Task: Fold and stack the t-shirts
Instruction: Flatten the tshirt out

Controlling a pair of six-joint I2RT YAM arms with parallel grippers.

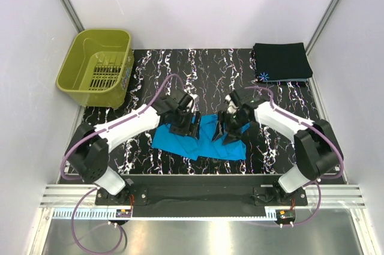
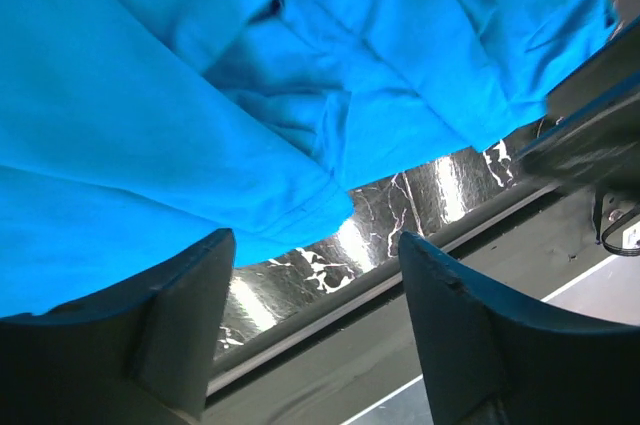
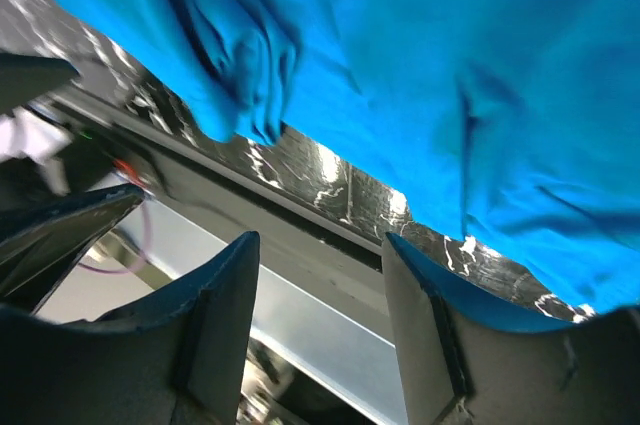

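The turquoise-blue t-shirt [image 1: 207, 141] lies partly folded and rumpled on the marbled table, between my two grippers. It covers much of the left wrist view [image 2: 200, 75] and the right wrist view [image 3: 450, 75]. The black t-shirt [image 1: 281, 61], folded, with its starburst mark at a front corner, lies at the back right. My left gripper [image 1: 187, 128] is open and empty over the blue shirt's left part. My right gripper [image 1: 227, 132] is open and empty over its right part. Nothing is between either pair of fingers.
An olive-green plastic basket [image 1: 96, 66] stands at the back left, partly off the black marbled table [image 1: 180, 69]. White walls close in on both sides. The metal rail [image 1: 198, 195] with the arm bases runs along the table's near edge.
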